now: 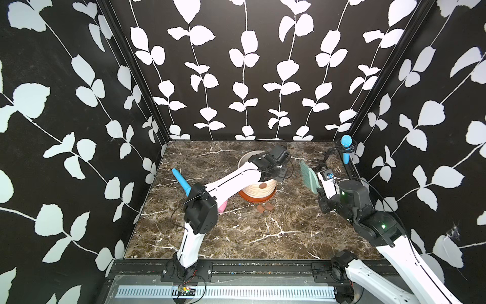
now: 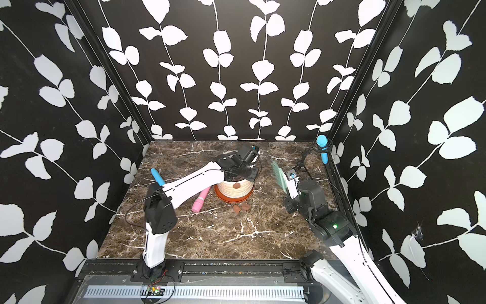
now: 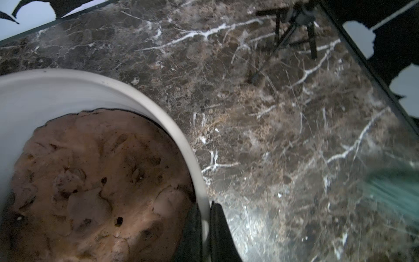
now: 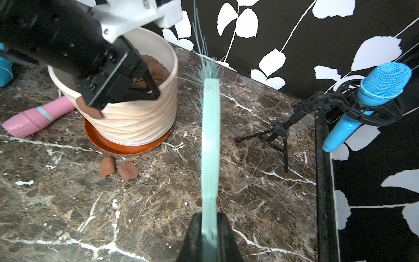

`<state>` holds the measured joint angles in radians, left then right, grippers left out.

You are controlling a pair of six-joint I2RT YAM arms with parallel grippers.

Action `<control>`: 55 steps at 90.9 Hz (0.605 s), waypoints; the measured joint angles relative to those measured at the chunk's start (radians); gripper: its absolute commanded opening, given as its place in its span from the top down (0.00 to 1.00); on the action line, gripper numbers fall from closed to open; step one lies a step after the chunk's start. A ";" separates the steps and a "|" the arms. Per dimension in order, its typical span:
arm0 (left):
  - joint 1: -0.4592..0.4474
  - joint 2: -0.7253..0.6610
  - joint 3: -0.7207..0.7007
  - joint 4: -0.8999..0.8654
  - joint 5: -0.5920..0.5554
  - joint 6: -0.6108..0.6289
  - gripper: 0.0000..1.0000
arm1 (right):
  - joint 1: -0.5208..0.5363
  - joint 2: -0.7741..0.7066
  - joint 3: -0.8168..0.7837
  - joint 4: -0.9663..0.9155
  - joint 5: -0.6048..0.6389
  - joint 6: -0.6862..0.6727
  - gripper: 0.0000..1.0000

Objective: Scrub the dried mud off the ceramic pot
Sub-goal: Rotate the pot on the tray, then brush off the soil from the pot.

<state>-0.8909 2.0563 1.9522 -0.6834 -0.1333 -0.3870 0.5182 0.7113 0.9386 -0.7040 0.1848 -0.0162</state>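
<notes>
- Bottom centre of the right wrist view: the right gripper (image 4: pixel 209 219) is clenched on the flat handle of the teal brush (image 4: pixel 210 136). The bristles point up-frame, beside the pot but clear of it.
- Risk: the jaws hold only a thin edge of the handle, so pressing the bristles on the ribbed wall could twist the brush in the grip.
- Just below the saucer (image 4: pixel 127 148), two loose chips (image 4: pixel 107 166) lie on the marble table (image 4: pixel 68 215).
- Centre of both top views: the ceramic pot (image 1: pixel 259 192) stands on the saucer. One dried mud patch (image 1: pixel 262 185) clings to the wall facing the camera.
- Risk: the patch sits right under the left arm, so a sweep could strike that arm.
- At the rim, the left gripper (image 3: pixel 205 217) is pinched shut on the pot wall, one finger inside above the soil (image 3: pixel 97 181) and one outside.
- Risk: held at one point only, the pot may tip or skate under a sideways push.
</notes>
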 measured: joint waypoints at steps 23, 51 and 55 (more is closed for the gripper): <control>-0.025 0.153 0.208 -0.006 -0.079 -0.218 0.82 | 0.000 -0.059 -0.018 -0.041 -0.047 -0.124 1.00; -0.025 0.150 0.238 0.043 -0.030 -0.225 0.15 | 0.000 -0.040 0.011 -0.264 -0.203 -0.522 1.00; -0.025 0.128 0.235 0.040 -0.029 -0.206 0.13 | 0.000 -0.026 0.022 -0.284 -0.204 -0.591 1.00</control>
<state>-0.9157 2.1841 2.1868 -0.6434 -0.1627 -0.5930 0.5182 0.6857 0.9607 -0.9878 -0.0196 -0.6067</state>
